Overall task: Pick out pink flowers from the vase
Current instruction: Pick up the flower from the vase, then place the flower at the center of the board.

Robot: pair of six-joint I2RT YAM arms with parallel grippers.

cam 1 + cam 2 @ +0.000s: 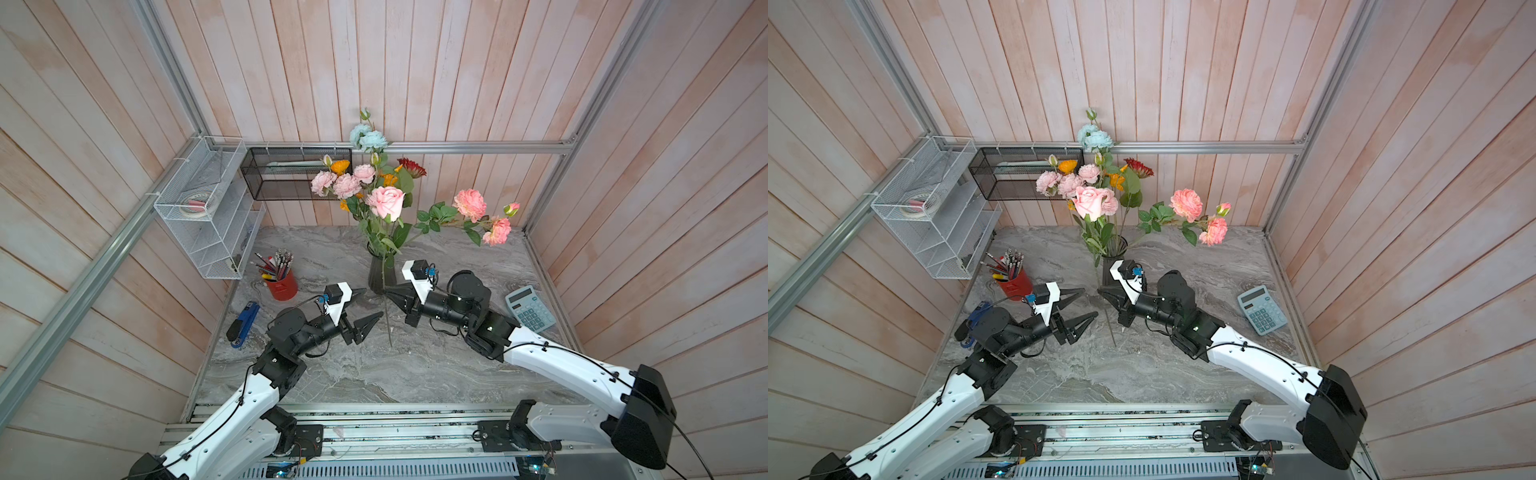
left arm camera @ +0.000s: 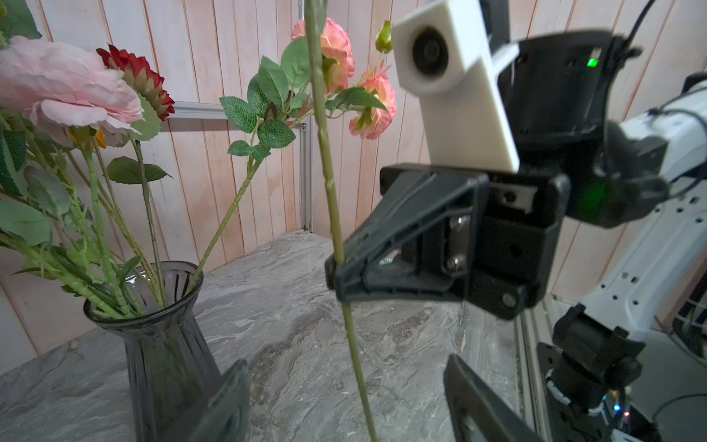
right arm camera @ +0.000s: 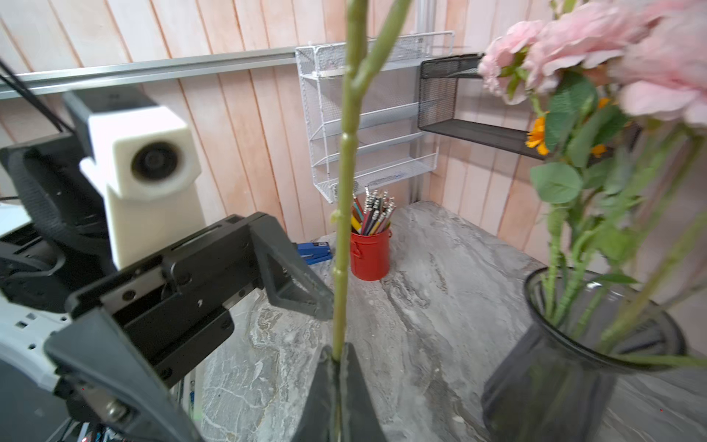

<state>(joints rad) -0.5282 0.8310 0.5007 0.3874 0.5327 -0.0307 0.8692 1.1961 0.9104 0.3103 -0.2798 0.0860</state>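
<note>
Above tabletop (image 1: 415,365), right pincer (image 1: 386,293) clamps upright pink flower (image 3: 345,183), bloom up; left pincer (image 1: 372,304) gapes.

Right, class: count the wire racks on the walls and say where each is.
2. A white wire rack hangs on the left wall near the red pencil cup; a black mesh shelf on the back wall, partly behind the pink flowers. None seems hidden.

White shells and black joints are being displayed by the left arm (image 1: 245,407) and right arm (image 1: 561,365) (black cables being clipped alongside).
</note>
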